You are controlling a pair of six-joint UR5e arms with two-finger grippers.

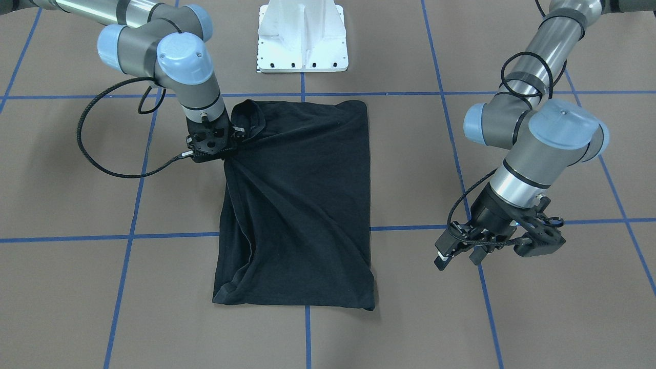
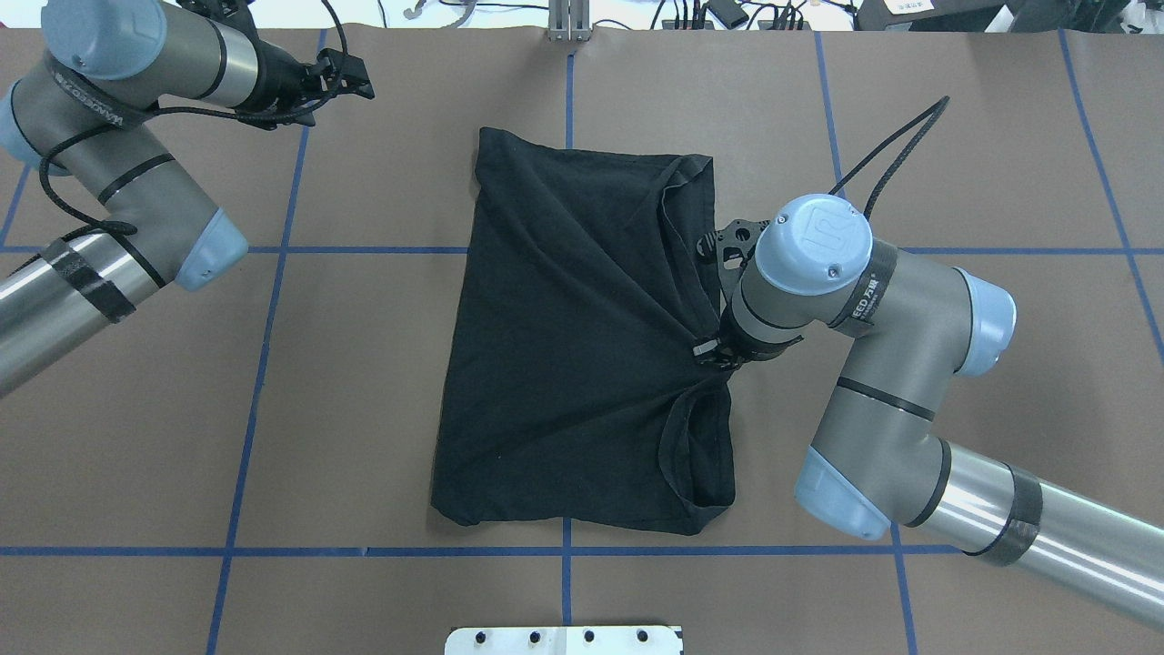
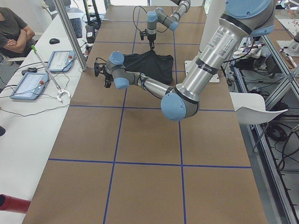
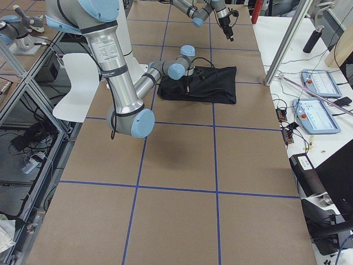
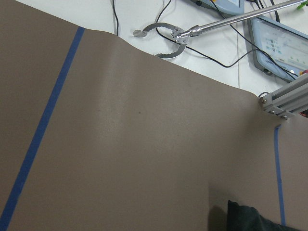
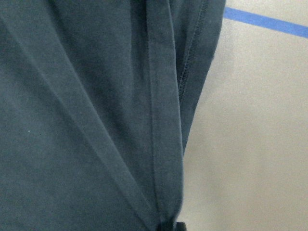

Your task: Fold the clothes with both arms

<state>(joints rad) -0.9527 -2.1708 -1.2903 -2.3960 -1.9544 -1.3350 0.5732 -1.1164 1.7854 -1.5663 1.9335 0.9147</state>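
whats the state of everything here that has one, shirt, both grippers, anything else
T-shirt: folded to a rough rectangle, lying on the table, one side edge bunched, creases running to the right gripper
right gripper: shut on the T-shirt's edge, down at the cloth
left gripper: open, empty, off to the side of the T-shirt
reacher tool: lying beyond the table's edge, claws open

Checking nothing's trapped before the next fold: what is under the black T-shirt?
Only the brown table shows around the T-shirt, with blue tape lines running beneath its edges. Whatever lies under the cloth is covered; the right gripper pinches one side edge.
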